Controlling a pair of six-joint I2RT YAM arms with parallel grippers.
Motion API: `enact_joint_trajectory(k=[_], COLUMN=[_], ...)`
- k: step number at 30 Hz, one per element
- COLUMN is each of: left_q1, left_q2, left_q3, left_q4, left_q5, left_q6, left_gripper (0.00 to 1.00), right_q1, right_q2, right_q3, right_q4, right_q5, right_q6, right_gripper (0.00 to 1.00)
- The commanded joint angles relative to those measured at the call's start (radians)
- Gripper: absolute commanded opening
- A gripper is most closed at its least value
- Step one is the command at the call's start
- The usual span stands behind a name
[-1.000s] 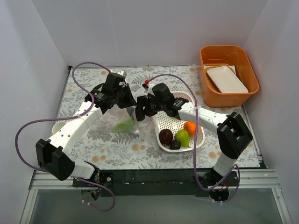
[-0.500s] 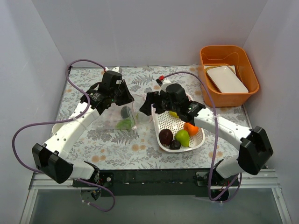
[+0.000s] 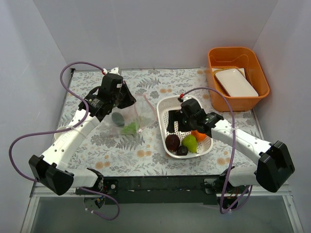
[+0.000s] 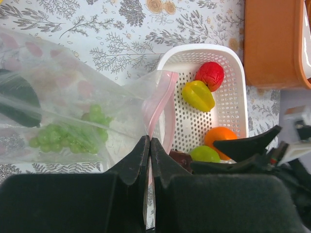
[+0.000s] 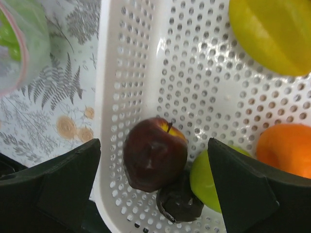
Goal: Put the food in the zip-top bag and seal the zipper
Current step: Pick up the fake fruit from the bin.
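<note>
The clear zip-top bag (image 3: 130,118) lies left of the white basket (image 3: 165,104) and holds green grapes (image 4: 68,137) and a dark avocado (image 4: 17,99). My left gripper (image 4: 149,141) is shut on the bag's mouth edge by the pink zipper (image 4: 158,102); it also shows in the top view (image 3: 130,103). My right gripper (image 5: 154,145) is open over the basket (image 5: 116,73), its jaws either side of a dark red apple (image 5: 155,153). A dark plum (image 5: 180,201), green pear (image 5: 206,177), orange (image 5: 286,148) and yellow piece (image 5: 272,34) lie beside it. A red fruit (image 4: 210,75) sits at the basket's far end.
An orange bin (image 3: 216,92) with a white tray (image 3: 236,82) inside stands at the back right. White walls close in on both sides and the back. Both arms' purple cables loop above the patterned tablecloth (image 3: 131,150).
My right gripper has moved from the bag's mouth back over the basket, open. The dark avocado now lies in the bag. My left gripper has shifted slightly left with the bag.
</note>
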Motion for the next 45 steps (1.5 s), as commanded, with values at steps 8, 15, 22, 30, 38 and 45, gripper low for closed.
enact_joint_trajectory(k=[8, 15, 22, 30, 38, 45], left_q1=[0.002, 0.002, 0.002, 0.002, 0.002, 0.002], left_q2=[-0.017, -0.008, -0.008, -0.012, -0.004, 0.0], left_q3=[-0.032, -0.032, -0.039, -0.054, -0.055, -0.054], left_q4=[0.053, 0.057, 0.056, 0.059, 0.061, 0.062], left_q5=[0.036, 0.046, 0.05, 0.061, 0.075, 0.076], left_q6=[-0.003, -0.003, -0.004, -0.003, 0.003, 0.005], left_gripper=[0.0, 0.0, 0.0, 0.0, 0.0, 0.0], right_q1=[0.003, 0.003, 0.003, 0.003, 0.003, 0.003], right_q2=[0.029, 0.096, 0.149, 0.211, 0.277, 0.267], right_q3=[-0.064, -0.079, -0.088, -0.085, -0.036, -0.007], right_q4=[-0.036, -0.046, -0.02, -0.01, -0.027, -0.032], right_q5=[-0.16, -0.16, -0.172, -0.177, -0.18, -0.108], right_q6=[-0.012, -0.036, -0.037, -0.034, -0.051, -0.066], right_gripper=[0.98, 0.84, 0.76, 0.73, 0.8, 0.58])
